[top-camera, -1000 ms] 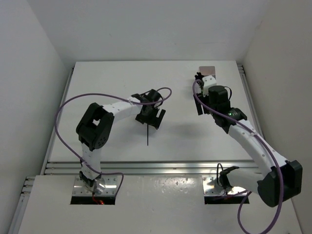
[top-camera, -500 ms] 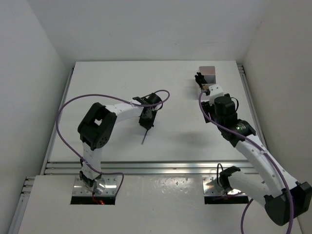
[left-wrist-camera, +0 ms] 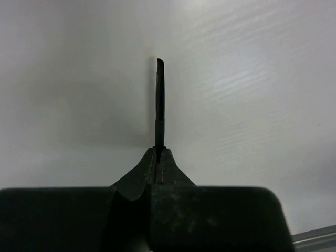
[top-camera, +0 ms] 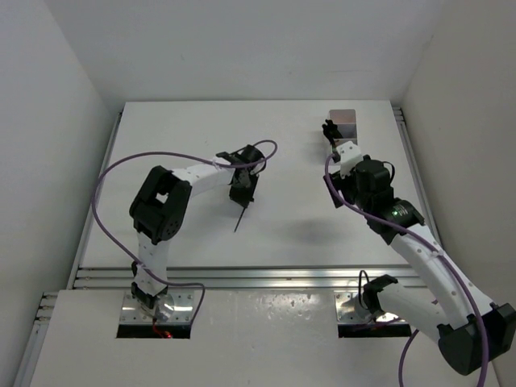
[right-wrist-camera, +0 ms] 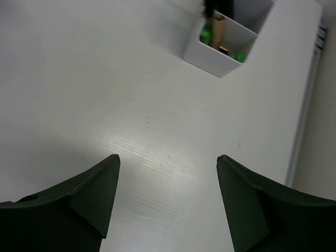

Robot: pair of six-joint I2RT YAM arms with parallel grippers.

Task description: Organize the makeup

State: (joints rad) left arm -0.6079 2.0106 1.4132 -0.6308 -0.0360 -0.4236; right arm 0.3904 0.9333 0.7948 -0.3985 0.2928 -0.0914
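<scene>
Having just clamped the pencil (left-wrist-camera: 159, 100), left gripper (left-wrist-camera: 159, 152) can hand it to the right one; right gripper (right-wrist-camera: 167, 160) hangs open.

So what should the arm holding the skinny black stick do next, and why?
Probably lift it and hand it to the right gripper. The left gripper has its jaws shut on the black stick, so the grab is done. The box holds green and tan things, so it looks like the place for it. The right gripper is open and holds nothing.
</scene>
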